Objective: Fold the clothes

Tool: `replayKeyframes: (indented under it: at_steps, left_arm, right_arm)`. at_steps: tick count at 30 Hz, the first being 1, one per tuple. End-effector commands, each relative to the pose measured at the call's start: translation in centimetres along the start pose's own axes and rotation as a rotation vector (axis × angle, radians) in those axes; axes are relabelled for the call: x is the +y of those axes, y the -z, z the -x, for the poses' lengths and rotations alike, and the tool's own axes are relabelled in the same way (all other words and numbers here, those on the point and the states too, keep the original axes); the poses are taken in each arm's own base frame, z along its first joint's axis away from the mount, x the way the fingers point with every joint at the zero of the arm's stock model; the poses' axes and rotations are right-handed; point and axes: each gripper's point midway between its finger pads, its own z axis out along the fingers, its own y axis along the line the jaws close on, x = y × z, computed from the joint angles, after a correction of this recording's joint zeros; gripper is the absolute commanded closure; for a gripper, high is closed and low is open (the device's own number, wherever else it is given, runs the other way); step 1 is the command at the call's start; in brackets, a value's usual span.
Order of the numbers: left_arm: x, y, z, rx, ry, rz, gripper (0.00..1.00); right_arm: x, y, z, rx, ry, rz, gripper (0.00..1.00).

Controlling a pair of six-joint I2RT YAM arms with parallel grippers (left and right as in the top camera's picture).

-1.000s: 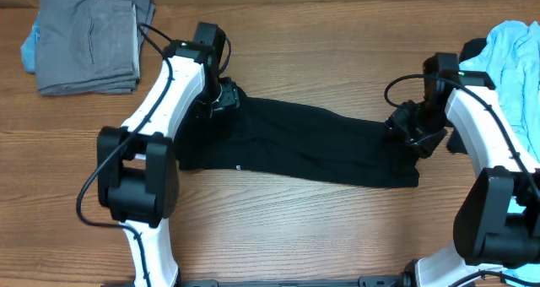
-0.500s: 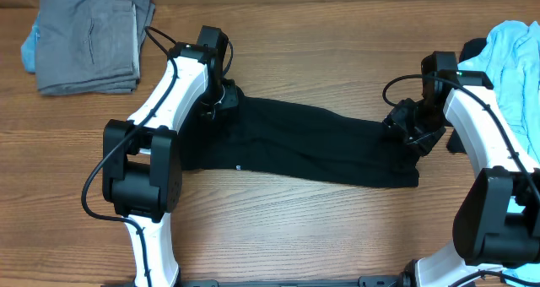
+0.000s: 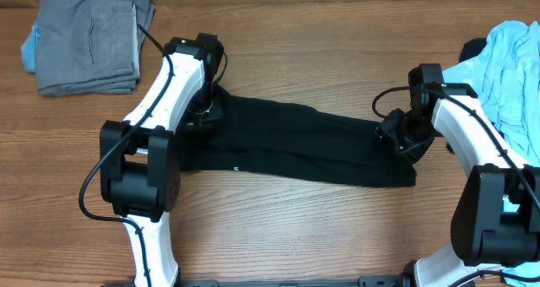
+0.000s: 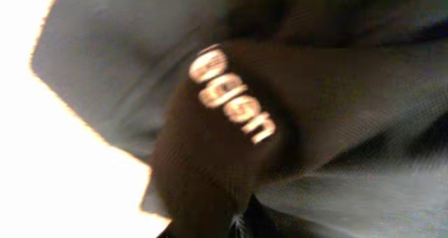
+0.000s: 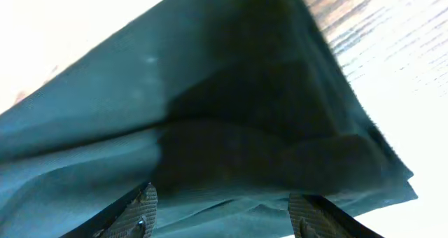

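Black shirt (image 3: 295, 148) lies stretched across the middle of the wooden bench (image 3: 321, 59), a long dark band running from upper left down to lower right, with a tiny white logo (image 3: 238, 168) near its front edge. The left claw (image 3: 207, 111) sits on the shirt's upper left corner, mostly hidden under its own white arm. The left wrist view is filled with blurred dark cloth bunched close to the lens and a fold bearing pale lettering (image 4: 234, 94). No fingers show there, so I cannot tell whether that claw is closed on the fabric. The right claw (image 3: 396, 137) is down at the shirt's right end. In its wrist view, the two fingertips (image 5: 143, 208) stand well apart with the dark cloth spread between and beyond them, so this claw is spread wide and not pinching anything. A stack of folded grey garments (image 3: 89, 42) rests at the far left corner of the bench, well apart from the shirt. A crumpled light blue cloth (image 3: 506, 59) lies at the right edge, near the right arm.
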Motion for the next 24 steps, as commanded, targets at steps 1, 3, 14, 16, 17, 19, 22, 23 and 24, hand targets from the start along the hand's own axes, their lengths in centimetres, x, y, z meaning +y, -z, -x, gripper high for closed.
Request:
replayKeyframes:
  at_steps: [1, 3, 14, 16, 17, 19, 22, 23, 24]
  left_arm:
    - [2.5, 1.1, 1.2, -0.065, 0.047, 0.097, 0.72]
    - [2.6, 1.1, 1.1, -0.058, 0.041, 0.1, 0.41]
    - [3.2, 5.0, 1.5, -0.098, 0.063, 0.086, 0.33]
    - [3.3, 6.9, 1.9, -0.141, 0.072, 0.067, 0.31]
    - [3.4, 8.0, 2.1, -0.166, 0.078, 0.053, 0.29]
    - [3.5, 9.6, 2.3, -0.204, 0.088, 0.033, 0.27]
    - [3.5, 10.6, 2.4, -0.229, 0.094, 0.006, 0.25]
    - [3.2, 10.6, 2.3, -0.223, 0.092, -0.008, 0.25]
    - [2.7, 10.5, 2.1, -0.215, 0.086, -0.031, 0.25]
  right_arm:
    - [0.0, -0.7, -0.3, 0.015, -0.002, -0.004, 0.36]
    - [0.0, -0.7, -0.2, 0.014, -0.017, -0.004, 0.36]
    - [-1.3, -0.6, 0.1, -0.015, -0.06, -0.07, 0.37]
    - [-1.7, -0.6, 0.2, -0.025, -0.059, -0.091, 0.38]
    - [-2.0, -0.7, 0.2, -0.031, -0.059, -0.107, 0.38]
    - [-2.6, -1.0, 0.3, -0.039, -0.06, -0.13, 0.38]
    - [-3.1, -1.8, -0.3, -0.025, -0.063, -0.139, 0.38]
    - [-3.3, -2.1, -0.5, -0.022, -0.064, -0.14, 0.38]
    - [-3.5, -2.5, -0.6, -0.02, -0.067, -0.142, 0.37]
